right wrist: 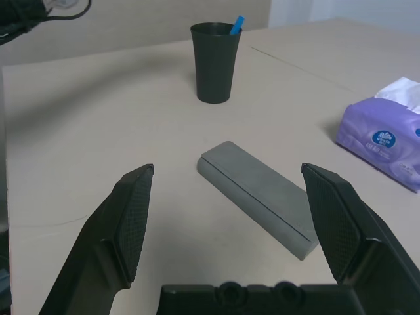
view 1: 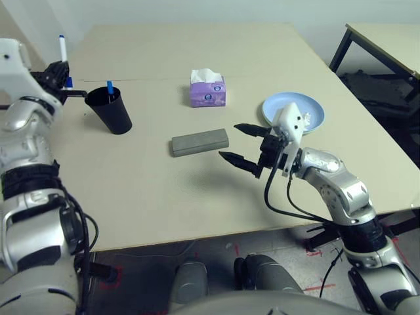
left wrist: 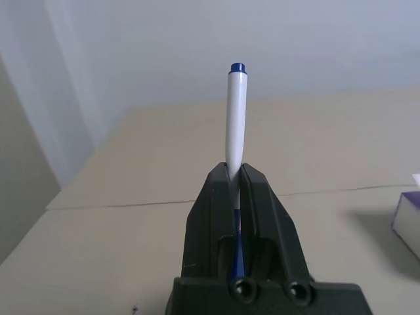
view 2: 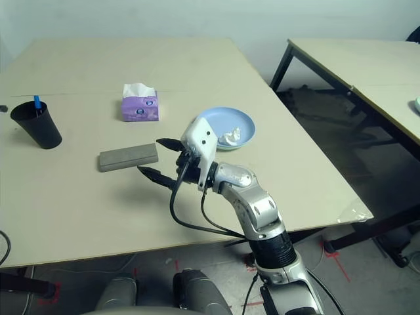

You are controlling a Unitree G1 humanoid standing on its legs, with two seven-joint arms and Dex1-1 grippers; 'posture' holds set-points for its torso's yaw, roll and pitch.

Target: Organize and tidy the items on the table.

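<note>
My left gripper [view 1: 63, 73] is raised over the table's far left, beside the black cup [view 1: 110, 110], and is shut on a thin white marker [left wrist: 237, 118] that stands upright between its fingers. Another marker's blue end [view 1: 109, 86] pokes out of the cup. The grey glasses case [view 1: 200, 142] lies flat mid-table. My right gripper [view 1: 230, 142] hovers just right of the case, open wide, its fingers pointing at the case [right wrist: 259, 197]. Behind it, the light-blue plate [view 2: 239, 121] holds a crumpled white tissue [view 2: 230, 136].
A purple tissue box [view 1: 208, 90] stands behind the case, near the seam of the pale table [view 1: 164, 197]. A second, dark-legged table [view 1: 387, 39] is at the far right, with a gap of floor between.
</note>
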